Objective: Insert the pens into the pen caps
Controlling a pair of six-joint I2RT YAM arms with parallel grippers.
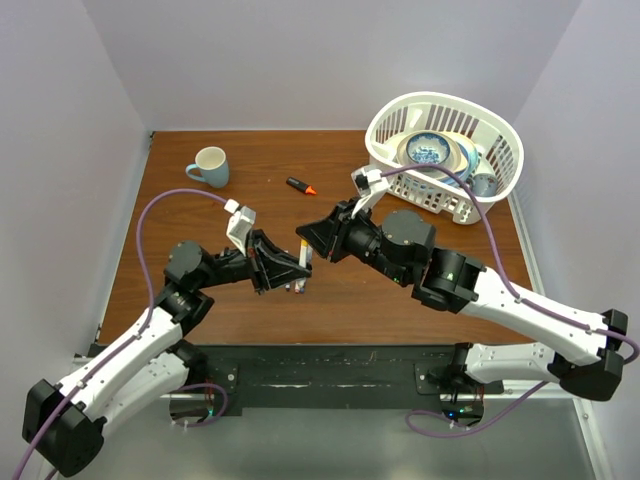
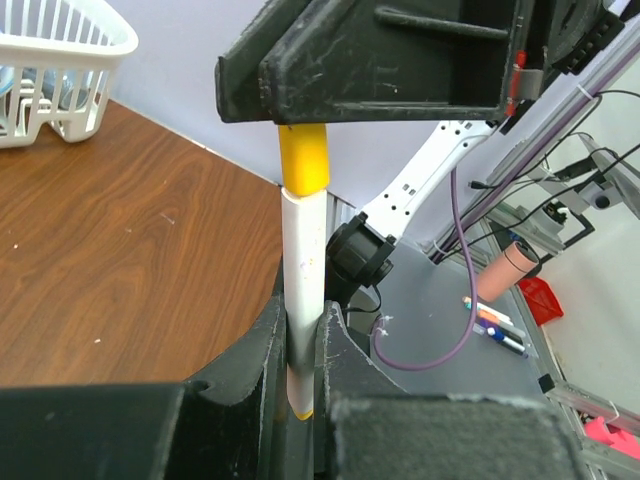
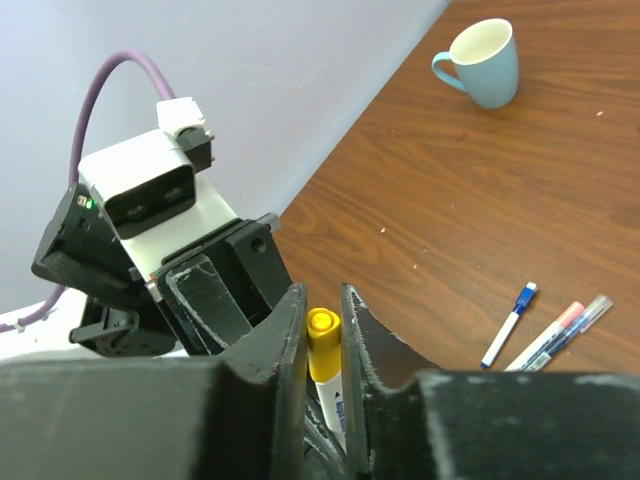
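Yellow cap [image 2: 303, 157] tops the slim white pen [image 2: 302, 270]

mug [image 1: 208, 166] left of pen [image 1: 300, 186], basket [image 1: 445, 150] right

The left gripper [image 1: 291, 270] and right gripper [image 1: 309, 237] meet mid-table at a white pen [image 1: 304, 262]. A mug [image 1: 209, 165] stands toward the far-left corner and a basket [image 1: 447, 112] in the far-right.

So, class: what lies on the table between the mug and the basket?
Between the mug and the basket lies one black pen with an orange end. The top view shows it.
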